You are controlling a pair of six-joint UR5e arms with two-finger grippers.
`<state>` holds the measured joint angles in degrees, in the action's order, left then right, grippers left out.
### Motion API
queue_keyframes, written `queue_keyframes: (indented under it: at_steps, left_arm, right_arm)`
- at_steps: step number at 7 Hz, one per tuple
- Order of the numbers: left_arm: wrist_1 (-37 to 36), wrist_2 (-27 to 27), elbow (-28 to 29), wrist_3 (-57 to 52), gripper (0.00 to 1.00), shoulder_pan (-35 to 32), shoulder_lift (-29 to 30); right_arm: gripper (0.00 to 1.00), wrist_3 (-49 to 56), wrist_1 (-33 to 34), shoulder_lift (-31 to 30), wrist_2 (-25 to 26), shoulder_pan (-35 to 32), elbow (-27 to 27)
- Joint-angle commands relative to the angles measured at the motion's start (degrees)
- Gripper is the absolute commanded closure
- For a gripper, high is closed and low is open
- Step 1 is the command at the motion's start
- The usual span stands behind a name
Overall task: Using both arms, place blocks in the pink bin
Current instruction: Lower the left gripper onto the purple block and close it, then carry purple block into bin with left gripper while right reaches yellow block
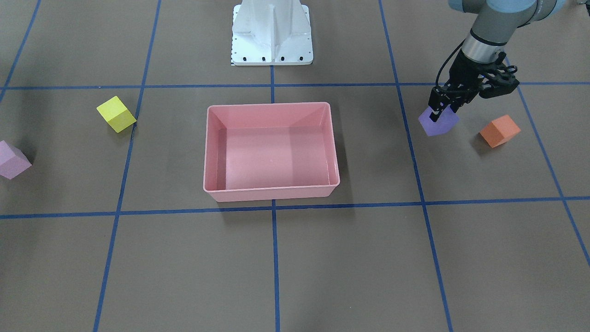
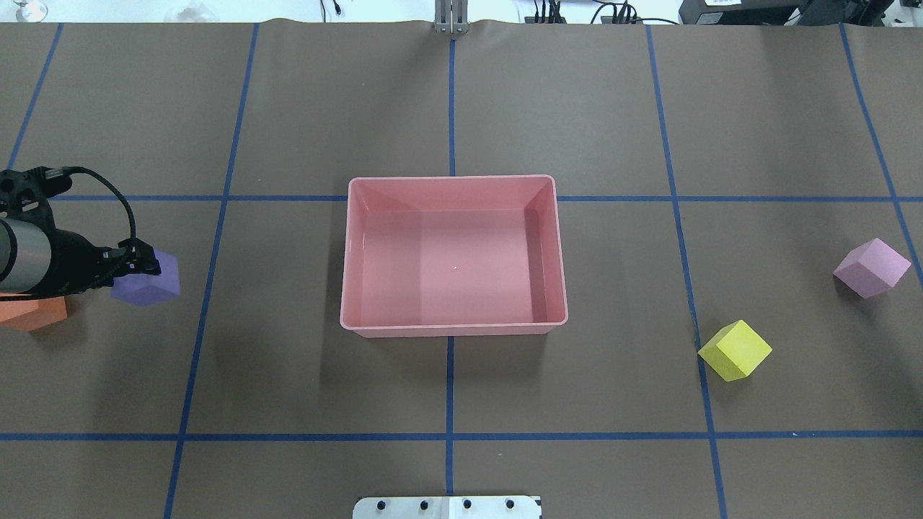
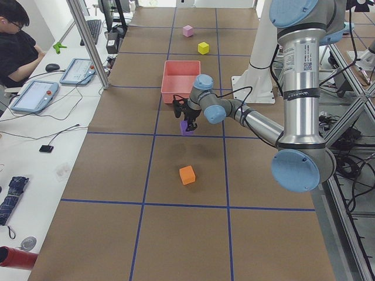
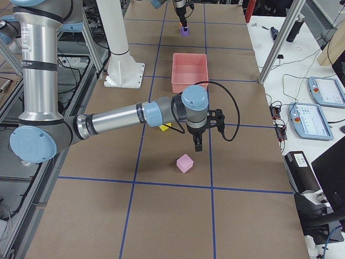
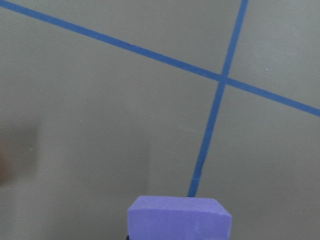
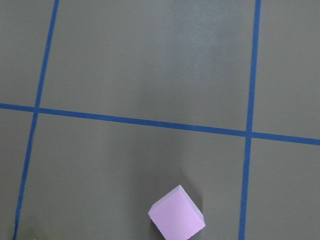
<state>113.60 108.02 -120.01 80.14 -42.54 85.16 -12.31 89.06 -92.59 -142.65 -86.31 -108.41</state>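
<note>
My left gripper (image 1: 441,113) is shut on the purple block (image 1: 439,123), holding it well above the table beside the orange block (image 1: 499,130). In the left wrist view the purple block (image 5: 179,217) fills the bottom edge. The pink bin (image 1: 272,105) sits empty at the table's centre. On the other side lie the yellow block (image 2: 734,350) and the light pink block (image 2: 871,267). My right gripper (image 4: 198,145) shows only in the exterior right view, hanging above the table near the light pink block (image 4: 185,162); I cannot tell whether it is open or shut.
The white base pedestal (image 1: 272,32) stands behind the bin. Blue tape lines grid the brown table cover. A person (image 3: 17,52) sits at a side table with tablets and cables beyond the table's far edge.
</note>
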Motion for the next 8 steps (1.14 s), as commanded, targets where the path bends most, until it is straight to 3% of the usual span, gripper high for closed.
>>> queue_keyframes:
  at_steps: [1, 2, 3, 5, 7, 8]
  left_arm:
    - [-11.0, 2.4, -3.0, 0.0, 1.00, -2.3, 7.2]
    - [-19.8, 2.5, -4.3, 0.5, 1.00, -2.4, 14.0]
    - [-28.4, 2.5, -5.8, 0.9, 1.00, -2.3, 21.1]
    - [-40.0, 2.5, -4.2, 8.9, 1.00, -1.5, 36.0]
    - [-43.5, 2.1, -1.2, 16.4, 1.00, 4.4, 45.5]
    - [-43.5, 1.8, 2.4, 19.6, 1.00, 6.7, 50.1]
  right_arm:
    - [0.00, -17.5, -9.0, 0.5, -4.8, 6.3, -0.2]
    - [0.00, -19.7, -18.3, 0.5, -4.6, 10.4, 0.9]
    - [0.00, -20.6, -22.5, 0.9, -3.8, 13.2, 1.0]
    - [0.00, -21.0, -22.7, 1.6, 7.8, 23.0, -1.3]
    - [0.00, -21.4, -22.8, 1.9, 16.8, 31.9, -2.5]
    - [0.00, -22.3, -24.0, 1.9, 17.0, 35.2, -2.3]
